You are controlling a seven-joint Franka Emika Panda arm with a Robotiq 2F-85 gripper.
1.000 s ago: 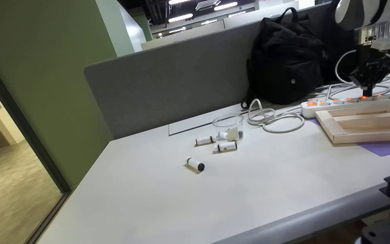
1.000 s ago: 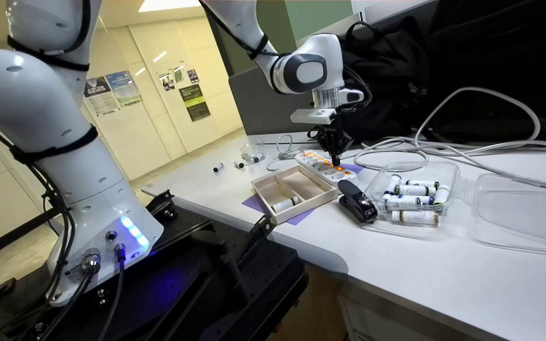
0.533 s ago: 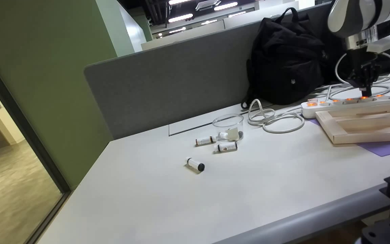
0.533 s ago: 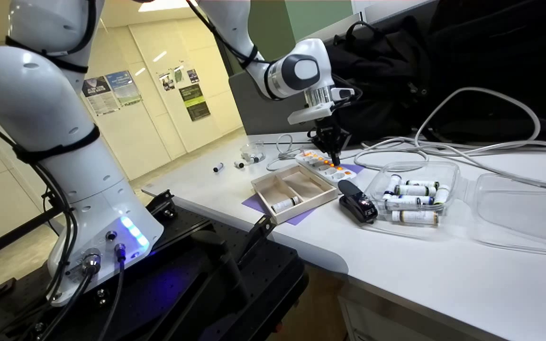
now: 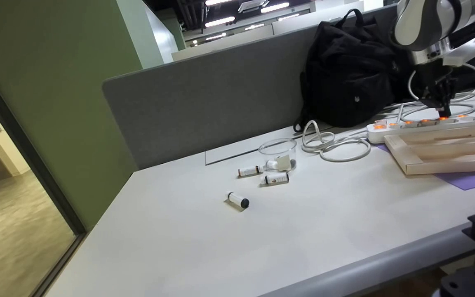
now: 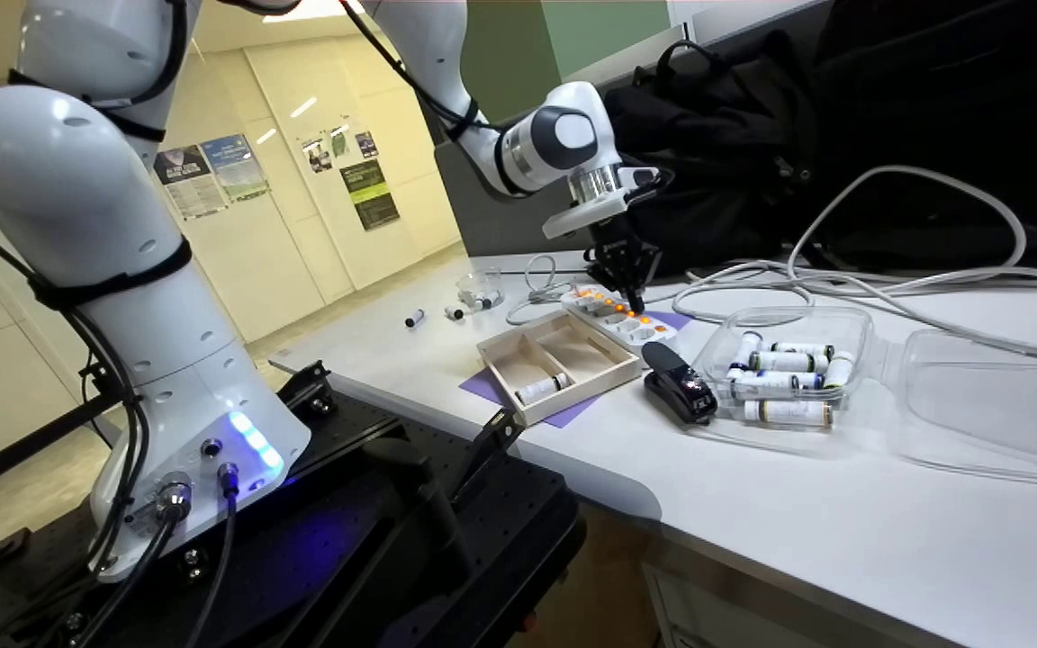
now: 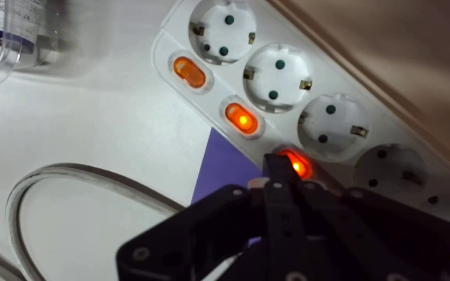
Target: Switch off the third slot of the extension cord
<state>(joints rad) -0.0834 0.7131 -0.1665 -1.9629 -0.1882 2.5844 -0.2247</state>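
The extension cord (image 7: 217,93) is a long white power strip with round sockets and a row of orange switches. It also shows in both exterior views (image 5: 402,131) (image 6: 635,334). In the wrist view the end switch (image 7: 189,72) is dull orange. The second switch (image 7: 241,118) and third switch (image 7: 298,164) glow. My gripper (image 7: 281,166) is shut and empty, its fingertips together over the third switch, partly covering it. In both exterior views the gripper (image 5: 444,113) (image 6: 635,304) points down, tilted, at the strip. I cannot tell whether the tips touch the switch.
A wooden divided tray (image 6: 523,404) on purple paper lies alongside the strip. A black device (image 6: 680,382) and a clear box (image 6: 852,328) of small cylinders stand nearby. White cables (image 6: 910,279) loop behind. A black backpack (image 5: 346,78) leans on the partition.
The arm's wrist has tilted and swung, leftward in both exterior views, with the fingertips staying near the same switch. The strip has not moved, and its lights look the same.
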